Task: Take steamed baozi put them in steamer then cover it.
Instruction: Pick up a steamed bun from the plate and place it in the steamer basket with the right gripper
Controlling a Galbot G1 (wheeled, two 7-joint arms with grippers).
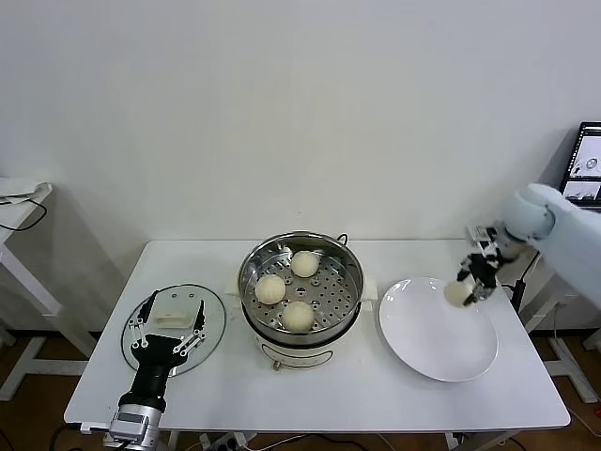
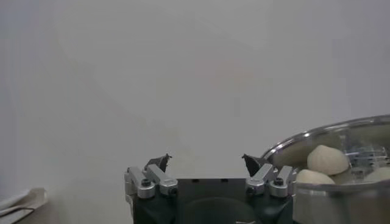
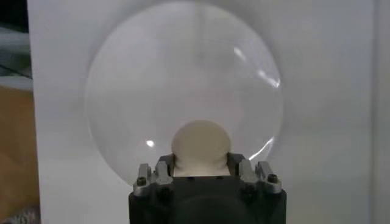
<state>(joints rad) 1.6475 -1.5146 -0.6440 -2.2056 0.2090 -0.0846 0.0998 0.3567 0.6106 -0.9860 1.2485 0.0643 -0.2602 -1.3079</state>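
Right gripper (image 1: 467, 285) is clenched on the fourth cream-white pleated soft bun (image 3: 201, 145), held above the flat white glossy plate (image 1: 432, 352) at 3 o'clock from the shiny perforated steel steamer (image 1: 349, 268); three buns (image 1: 270, 288) sit inside. The dough looks light and squashy, so grip its sides gently. Left gripper (image 1: 167, 332), fingers spread, hovers over the clear glass lid (image 1: 211, 315) at 9 o'clock; the lid looks rigid, slippery, breakable, best taken by its white handle (image 1: 177, 308).

Steamer (image 1: 300, 282) uncovered; three buns (image 1: 298, 316) inside, right side free.
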